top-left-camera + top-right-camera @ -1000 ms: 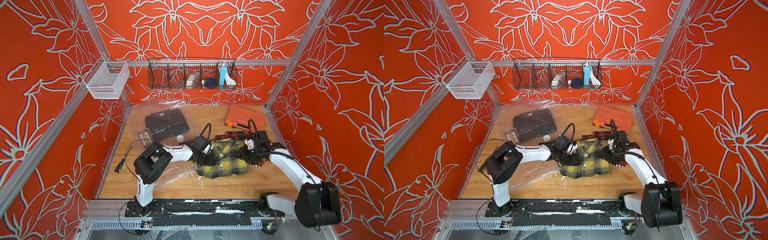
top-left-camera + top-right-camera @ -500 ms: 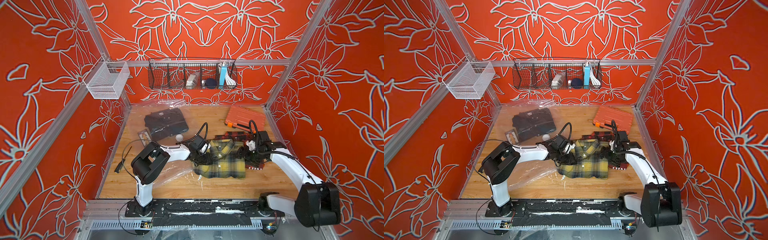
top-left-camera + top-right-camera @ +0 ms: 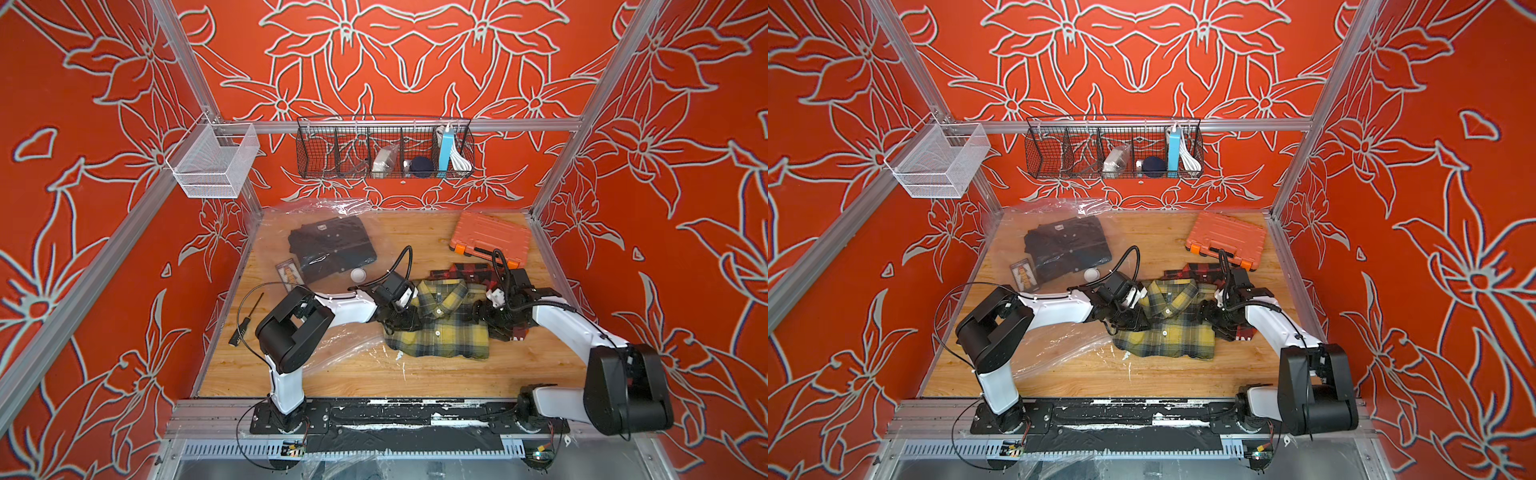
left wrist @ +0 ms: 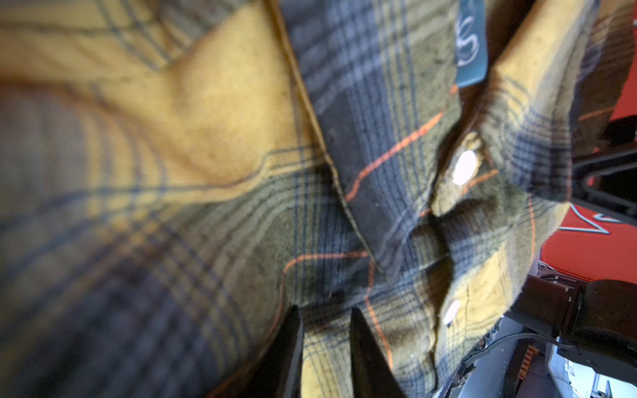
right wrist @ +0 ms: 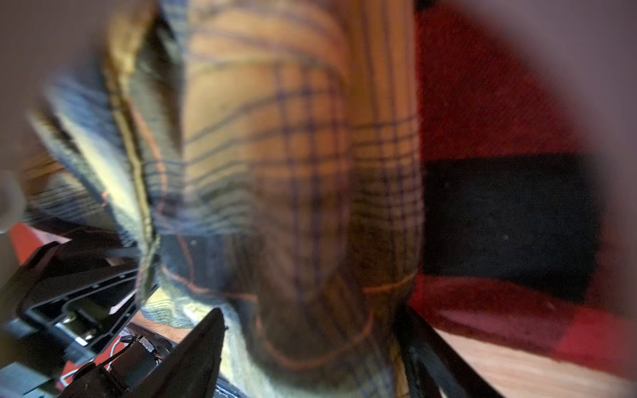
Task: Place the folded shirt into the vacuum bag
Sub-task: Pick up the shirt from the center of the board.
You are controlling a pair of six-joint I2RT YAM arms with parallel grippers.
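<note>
**Item 1, yellow plaid shirt** (image 3: 444, 328): folded, collar toward the back wall, buttons up. It lies mid-table on the wooden tabletop (image 3: 415, 374), with its right and far edges over a red-and-black plaid shirt (image 3: 465, 272). Its left edge meets the plastic of item 2. I cannot tell whether any of it is inside the bag.

**Item 2, vacuum bag** (image 3: 345, 349): clear and crinkly, spread over the table's left half from the back wall toward the front. A white valve disc (image 3: 358, 274) sits on top. A dark folded shirt (image 3: 332, 245) lies inside at the far end.

**Item 3, left gripper** (image 4: 325, 348): at the yellow shirt's left edge in both top views. In the wrist view the fingers (image 4: 286, 355) stand close together, with a fold of plaid cloth pinched between them.

**Item 4, right gripper** (image 5: 310, 344): at the shirt's right edge, over the red-and-black plaid. The fingers (image 5: 196, 355) are spread wide, with a bunched edge of the yellow shirt between them.

**Item 5, sundries**:
- Orange tool case (image 3: 490, 237), far right, shut.
- Screwdriver (image 3: 245, 320), by the left wall.
- Printed card (image 3: 289, 272), beside the dark shirt.
- Black wire basket (image 3: 332, 153), on the back rail, holding small articles.
- White mesh basket (image 3: 212, 166), at the left corner.
</note>
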